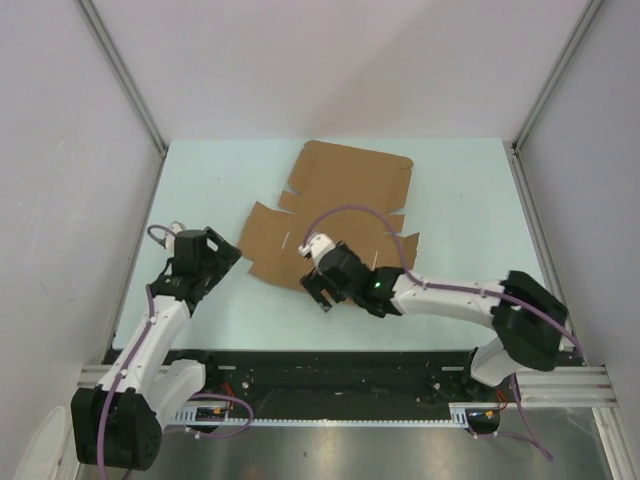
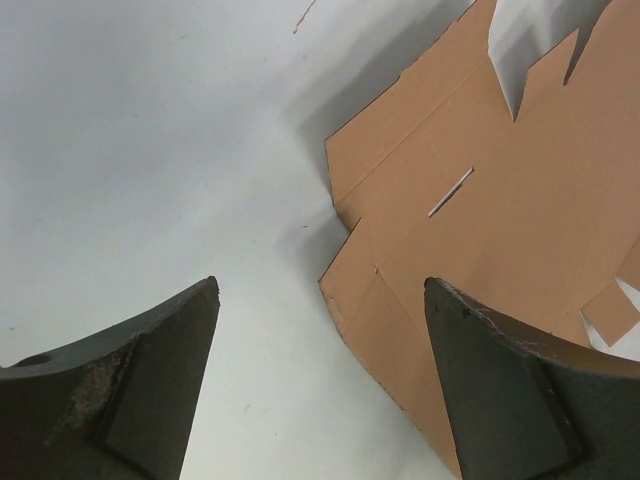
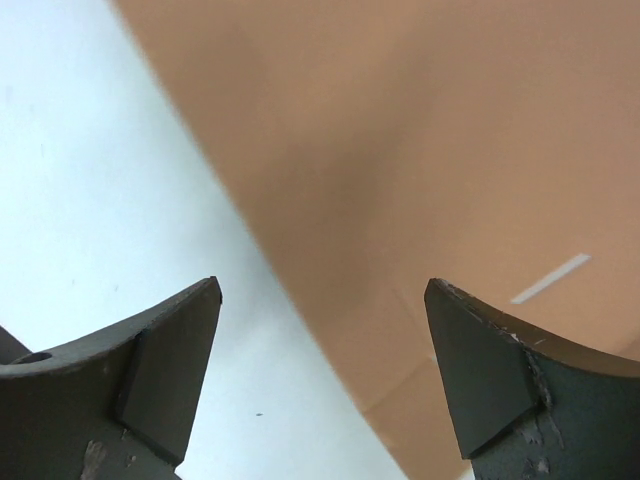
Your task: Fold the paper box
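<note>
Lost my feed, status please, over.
Left gripper open, empty, beside paper box. Right gripper open over its near edge. Box unfolded. Purple cable loops above it.

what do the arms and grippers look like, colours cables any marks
Both arms have white links with black joint housings. The left arm and right arm each carry a purple cable looping to the wrist. The left gripper and right gripper are black; their wedge-shaped fingers show scuffed, worn edges. A small green light glows on the right arm.
</note>
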Controlling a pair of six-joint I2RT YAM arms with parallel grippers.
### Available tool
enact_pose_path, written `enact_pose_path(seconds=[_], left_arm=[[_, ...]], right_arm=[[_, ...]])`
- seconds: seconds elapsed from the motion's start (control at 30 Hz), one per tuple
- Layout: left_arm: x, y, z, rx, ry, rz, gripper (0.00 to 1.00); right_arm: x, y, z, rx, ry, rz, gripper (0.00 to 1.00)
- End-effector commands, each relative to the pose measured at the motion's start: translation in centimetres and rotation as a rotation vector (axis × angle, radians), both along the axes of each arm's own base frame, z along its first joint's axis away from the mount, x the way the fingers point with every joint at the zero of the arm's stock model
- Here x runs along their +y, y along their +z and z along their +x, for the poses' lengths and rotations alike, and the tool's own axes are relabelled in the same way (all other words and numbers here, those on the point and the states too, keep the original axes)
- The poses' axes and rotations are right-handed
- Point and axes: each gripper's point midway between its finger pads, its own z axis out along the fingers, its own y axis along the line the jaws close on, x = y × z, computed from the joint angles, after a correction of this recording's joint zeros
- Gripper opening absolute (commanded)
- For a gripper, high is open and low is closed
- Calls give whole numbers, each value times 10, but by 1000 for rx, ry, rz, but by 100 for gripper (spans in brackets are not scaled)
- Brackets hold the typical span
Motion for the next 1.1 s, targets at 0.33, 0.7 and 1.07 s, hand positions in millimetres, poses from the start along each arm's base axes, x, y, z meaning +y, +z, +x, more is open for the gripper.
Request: enact_pose_path(seconds=[0.33, 0.7, 1.07], left_arm=[[-4, 13, -10, -37, -35, -20, 89], [-5, 14, -6, -39, -50, -11, 89], [-6, 17, -4, -45, -53, -17, 89]], right_arm=[[42, -45, 7, -130, 151, -244, 90], [42, -66, 16, -53, 155, -242, 65], [20, -46, 48, 69, 64, -87, 33]])
